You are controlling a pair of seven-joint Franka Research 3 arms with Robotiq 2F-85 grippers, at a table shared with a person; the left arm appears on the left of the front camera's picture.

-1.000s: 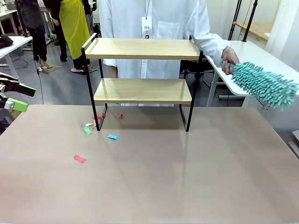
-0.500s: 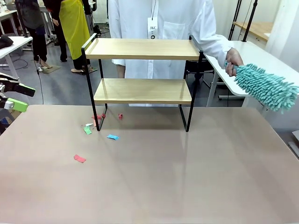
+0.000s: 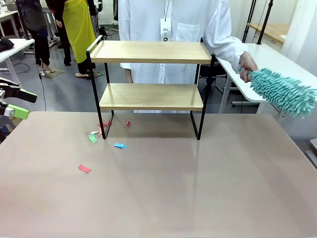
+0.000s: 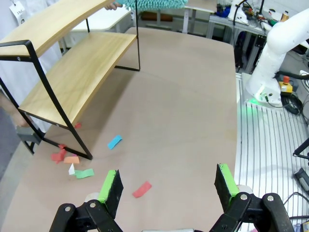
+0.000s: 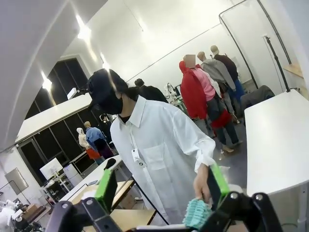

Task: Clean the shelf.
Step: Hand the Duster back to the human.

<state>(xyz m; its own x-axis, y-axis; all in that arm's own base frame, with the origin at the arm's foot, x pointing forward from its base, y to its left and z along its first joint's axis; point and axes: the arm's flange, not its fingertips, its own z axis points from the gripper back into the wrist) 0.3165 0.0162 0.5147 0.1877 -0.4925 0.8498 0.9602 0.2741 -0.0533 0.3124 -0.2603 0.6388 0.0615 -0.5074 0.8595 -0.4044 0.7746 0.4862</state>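
Note:
The shelf, two light wooden boards on a thin black frame, stands at the far middle of the table; both boards are bare. A person in a white coat stands behind it, one hand holding a teal fluffy duster out to the right of the shelf. My left gripper hovers open at the table's left edge, well away from the shelf. In the left wrist view the left gripper is open and empty above the table, with the shelf ahead. The right gripper is open, facing the person and the duster.
Small paper scraps lie on the brown table by the shelf's left legs: a red one, a blue one, a green one and more red bits. A white side table stands at the right.
The person has stepped slightly to the right, and the hand with the duster has shifted a little. The left arm has not moved; the right gripper has risen and turned a little.

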